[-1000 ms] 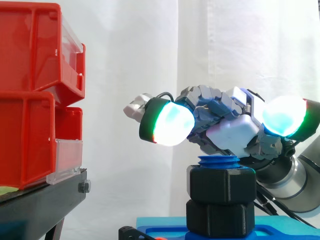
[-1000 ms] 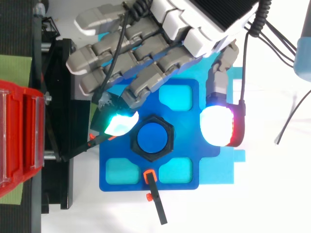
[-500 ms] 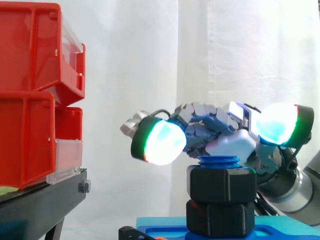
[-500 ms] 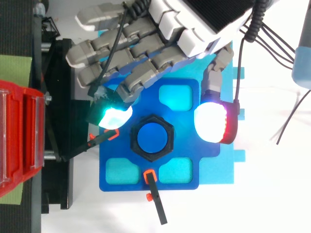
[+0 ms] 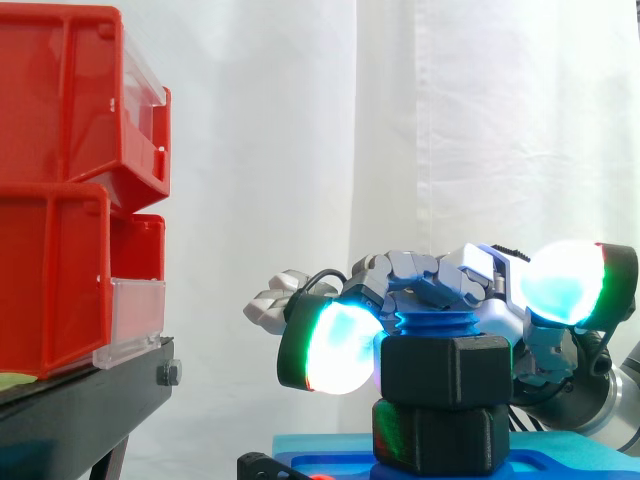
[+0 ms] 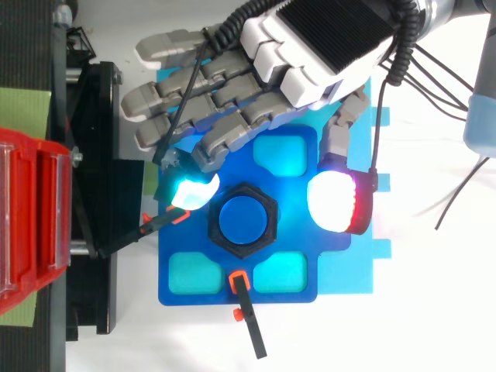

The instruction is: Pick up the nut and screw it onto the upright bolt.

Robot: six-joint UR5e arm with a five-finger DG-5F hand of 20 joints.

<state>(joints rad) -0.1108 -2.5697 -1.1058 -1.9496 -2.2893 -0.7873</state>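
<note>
Nut (image 5: 445,370) on bolt (image 6: 244,219) | hand (image 6: 310,46) spread astride, holding nothing | red bins (image 5: 50,270) contents hidden

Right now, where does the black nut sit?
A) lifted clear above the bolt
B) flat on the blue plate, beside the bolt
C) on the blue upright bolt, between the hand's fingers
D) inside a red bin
C: the nut rings the bolt, whose blue threaded top shows just above it in the side view, and the hand has its glowing fingers on either side of it.
</note>
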